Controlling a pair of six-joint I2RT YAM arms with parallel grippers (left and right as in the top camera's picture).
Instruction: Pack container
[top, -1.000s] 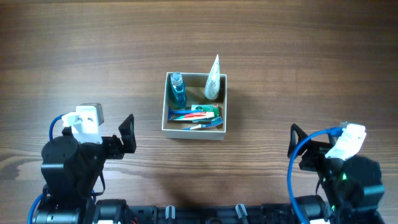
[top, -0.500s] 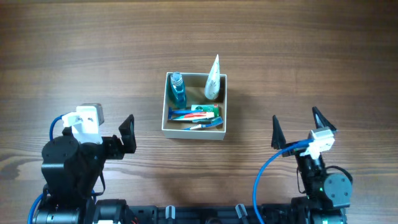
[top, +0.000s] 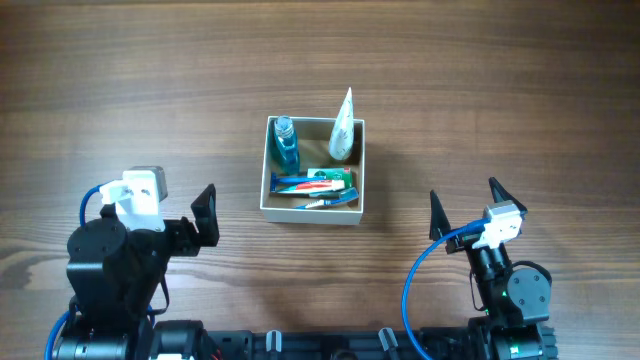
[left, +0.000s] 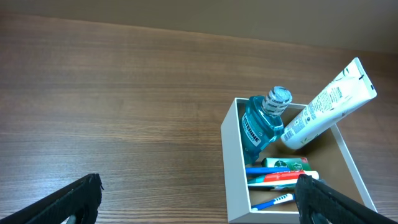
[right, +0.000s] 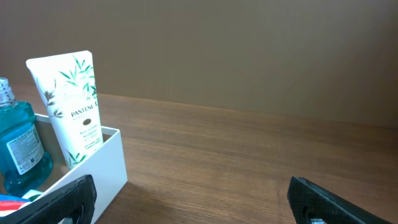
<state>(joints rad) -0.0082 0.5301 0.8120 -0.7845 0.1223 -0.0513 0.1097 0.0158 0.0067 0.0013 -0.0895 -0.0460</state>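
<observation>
The container (top: 264, 170), a square white-walled box with a tan inside, stands at the table's middle. It holds an upright blue mouthwash bottle (top: 285, 145), a white tube (top: 343, 125) leaning on the far right corner, and toothbrushes and a toothpaste box (top: 315, 185) lying flat at the front. My left gripper (top: 180, 210) is open and empty, to the container's near left. In the left wrist view the container (left: 235, 168) lies by the right finger of the gripper (left: 199, 186). My right gripper (top: 465, 200) is open and empty at the near right; its view (right: 191, 186) shows the container's wall (right: 93, 168) and the tube (right: 71, 106).
Bare wooden tabletop (top: 480, 90) lies all round the container. Both arm bases sit at the near edge, with a blue cable (top: 425, 270) looping beside the right arm.
The right arm has turned and shifted left, and its open fingers now point away from the near edge. The left arm and the container's contents have not moved.
</observation>
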